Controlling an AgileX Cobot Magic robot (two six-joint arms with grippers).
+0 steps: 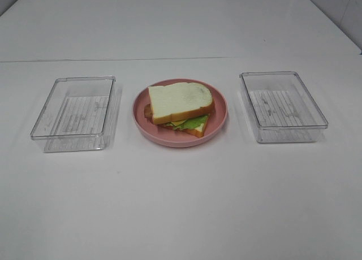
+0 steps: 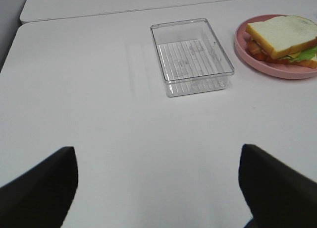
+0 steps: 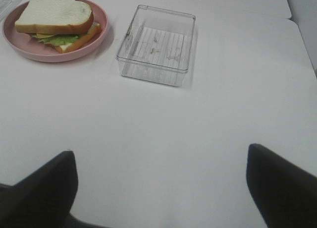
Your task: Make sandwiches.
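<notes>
The assembled toy sandwich (image 1: pixel 181 108) rests on the round pink plate (image 1: pixel 218 123) at the centre of the white table (image 1: pixel 181 203). Its top slice of white bread with orange-brown crust (image 1: pixel 180 100) lies skewed over the lower slice (image 1: pixel 199 130), so the lower slice's corner projects on the near-right side. A ruffled green lettuce leaf (image 1: pixel 195 122) and a yellow cheese slice (image 1: pixel 177 123) show at the near edge between the slices; a reddish-brown bacon strip (image 2: pixel 254 48) shows at the left edge. One clear plastic rectangular tray (image 1: pixel 74 113) stands left of the plate, and a second clear tray (image 1: pixel 281 106) stands right of it; each is apart from the plate. The left gripper (image 2: pixel 158 188) and the right gripper (image 3: pixel 161 188) hang over bare table on the near side, jaws spread wide, holding nothing.
</notes>
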